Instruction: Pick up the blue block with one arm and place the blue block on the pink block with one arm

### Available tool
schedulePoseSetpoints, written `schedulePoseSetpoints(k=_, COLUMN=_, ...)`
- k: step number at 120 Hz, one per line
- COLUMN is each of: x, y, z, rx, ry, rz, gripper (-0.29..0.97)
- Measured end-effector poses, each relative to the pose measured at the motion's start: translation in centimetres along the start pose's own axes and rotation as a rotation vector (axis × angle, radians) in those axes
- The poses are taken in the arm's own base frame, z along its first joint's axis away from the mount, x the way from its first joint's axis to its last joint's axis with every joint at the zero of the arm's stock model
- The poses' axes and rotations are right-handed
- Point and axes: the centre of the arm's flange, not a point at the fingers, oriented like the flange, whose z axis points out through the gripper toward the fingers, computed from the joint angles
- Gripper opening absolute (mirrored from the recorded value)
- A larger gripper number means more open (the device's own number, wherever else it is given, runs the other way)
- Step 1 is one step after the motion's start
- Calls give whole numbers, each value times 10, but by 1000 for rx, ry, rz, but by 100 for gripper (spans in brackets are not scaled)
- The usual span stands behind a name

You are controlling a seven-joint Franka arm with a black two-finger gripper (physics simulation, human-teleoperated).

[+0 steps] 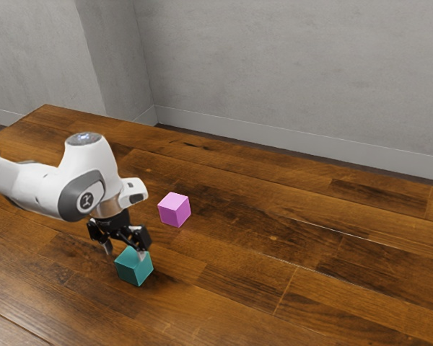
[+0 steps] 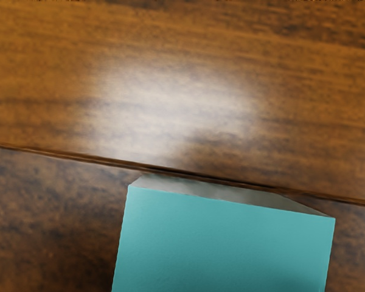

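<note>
My black two-finger gripper (image 1: 123, 245) hangs just above the small teal-blue cube (image 1: 134, 267), my jaws spread apart and gripping nothing. Their tips sit at about the height of the cube's top face, one toward each side of it. The blue cube rests flat on the dark brown wooden plank surface (image 1: 310, 238), with a shadow tight under its base. In the wrist view its teal top face (image 2: 225, 243) sits right beneath my hand, a grey-lit side face along its far edge, and a seam between planks runs just beyond it. The small pink cube (image 1: 174, 209) stands upright on the same planks, near the blue one but apart from it, farther back and toward the exterior view's right. My white arm (image 1: 50, 189) reaches in from the exterior view's left, and a plain grey wall (image 1: 289, 65) stands behind.
</note>
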Motion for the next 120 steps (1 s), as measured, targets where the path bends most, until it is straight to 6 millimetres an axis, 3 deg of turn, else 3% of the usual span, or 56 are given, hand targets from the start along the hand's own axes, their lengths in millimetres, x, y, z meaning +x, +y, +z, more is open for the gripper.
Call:
schedulePoseSetpoints(k=21, x=11, y=-8, z=12, rx=4, ry=18, rz=12, gripper=68)
schedulePoseSetpoints(k=36, x=15, y=1, z=18, rx=4, ry=26, rz=44, gripper=68)
schedulePoseSetpoints(k=52, x=12, y=9, z=21, rx=-1, ry=31, rz=68, gripper=68)
schedulePoseSetpoints(k=120, x=2, y=5, z=40, rx=-27, ry=-2, rz=42, gripper=68)
